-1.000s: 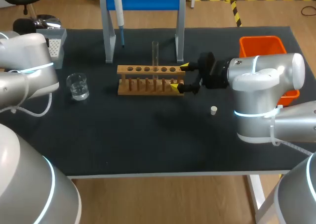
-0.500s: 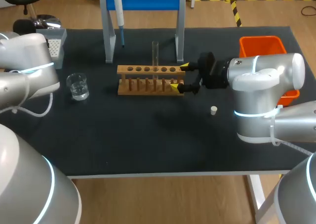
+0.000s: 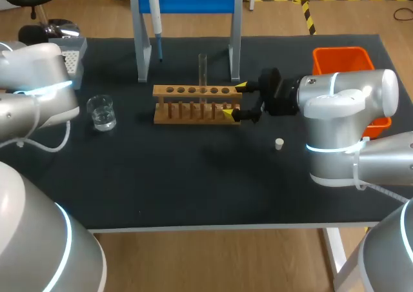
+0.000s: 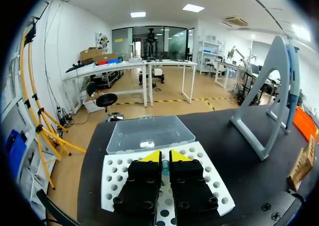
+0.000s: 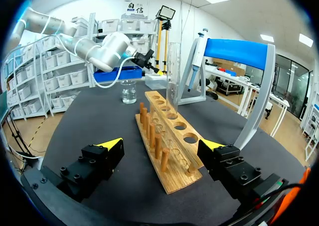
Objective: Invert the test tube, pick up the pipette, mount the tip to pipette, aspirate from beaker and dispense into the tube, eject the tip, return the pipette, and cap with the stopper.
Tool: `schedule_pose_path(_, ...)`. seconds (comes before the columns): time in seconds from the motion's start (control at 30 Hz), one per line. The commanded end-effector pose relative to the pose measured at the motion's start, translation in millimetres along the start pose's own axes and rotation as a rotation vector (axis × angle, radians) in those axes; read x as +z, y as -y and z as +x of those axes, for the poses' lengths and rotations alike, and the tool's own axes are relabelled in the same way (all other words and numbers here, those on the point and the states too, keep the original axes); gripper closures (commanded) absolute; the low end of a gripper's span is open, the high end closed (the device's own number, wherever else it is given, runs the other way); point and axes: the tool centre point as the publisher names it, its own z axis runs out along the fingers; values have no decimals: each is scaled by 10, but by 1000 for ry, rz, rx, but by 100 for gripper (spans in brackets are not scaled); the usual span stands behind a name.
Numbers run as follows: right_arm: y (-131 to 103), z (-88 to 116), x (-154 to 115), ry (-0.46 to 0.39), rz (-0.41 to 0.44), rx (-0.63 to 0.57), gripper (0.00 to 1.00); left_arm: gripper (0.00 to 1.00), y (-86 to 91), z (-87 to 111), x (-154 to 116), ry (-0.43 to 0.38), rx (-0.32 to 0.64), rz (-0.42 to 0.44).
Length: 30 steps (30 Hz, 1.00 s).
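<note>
Orange bin (image 3: pixel 342 60) part-hidden (behind right arm (image 3: pixel 348 105))

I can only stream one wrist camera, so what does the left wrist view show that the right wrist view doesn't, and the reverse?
Left wrist view only: a close view of the white tip rack right under the left gripper, with its clear lid ahead. Right wrist view only: the test tube standing in the wooden test tube rack, the beaker, and the right gripper, jaws wide either side of that rack's end. Both: that rack and the blue-topped stand.
</note>
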Motion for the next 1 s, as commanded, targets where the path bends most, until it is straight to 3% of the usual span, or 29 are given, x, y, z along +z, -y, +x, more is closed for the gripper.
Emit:
schedule_pose_path(0.03,2,-5,-6,-2,1,0,0,100,-26,-27,39,1,0,-3)
schedule_pose_path(0.67,2,-5,-6,-2,1,0,0,100,84,-46,-90,19,-6,27)
schedule_pose_path(1.0,2,-5,-6,-2,1,0,0,100,246,-45,-211,28,-9,59)
